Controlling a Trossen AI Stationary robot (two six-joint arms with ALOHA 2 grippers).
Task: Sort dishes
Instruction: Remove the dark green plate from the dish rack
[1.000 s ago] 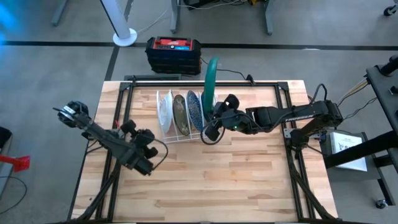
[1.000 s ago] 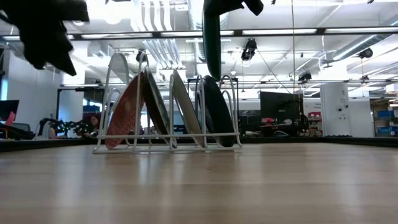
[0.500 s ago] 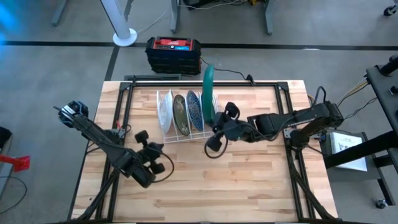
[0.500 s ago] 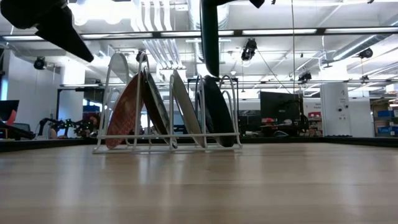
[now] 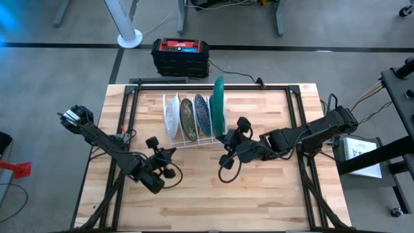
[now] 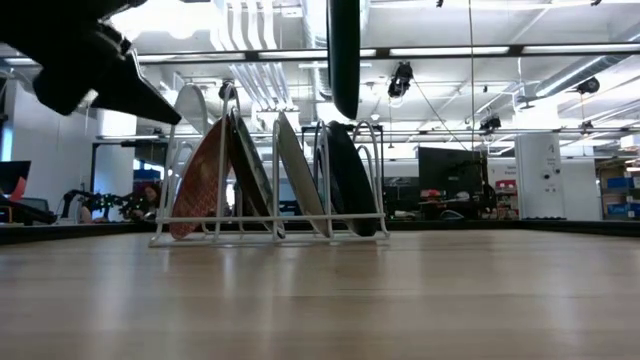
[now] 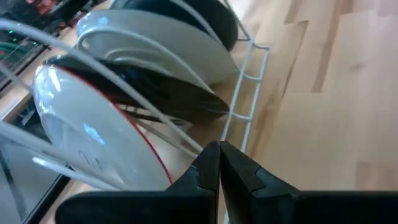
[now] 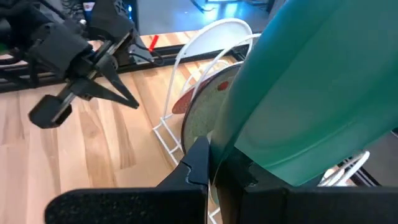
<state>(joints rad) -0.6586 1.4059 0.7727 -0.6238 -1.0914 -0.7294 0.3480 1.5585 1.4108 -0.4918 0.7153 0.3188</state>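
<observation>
1. On the wooden table [image 5: 259,194], toward its far edge, stands the white wire rack [image 5: 187,139], its slots running left to right.
2. Both dark arms reach inward above the table: the left arm [image 5: 107,145] from the left side, the right arm [image 5: 310,133] from the right.
3. Dark green plate [image 5: 218,102]: held on edge, upright, above the rack's right end; the low view shows it hanging clear over the slots, lower rim just above the wire tops.
4. Racked plates, left to right in the high view: red-rimmed white plate [image 5: 171,116], greyish-brown plate [image 5: 187,118], dark blue speckled plate [image 5: 202,116]. All lean in their slots.
5. Right gripper [image 5: 228,139]: clenched on the green plate's rim, just right of the rack.
6. Left gripper [image 5: 169,153]: fingers pressed together, holding nothing, raised in front of the rack's left part, pointing toward it.
</observation>
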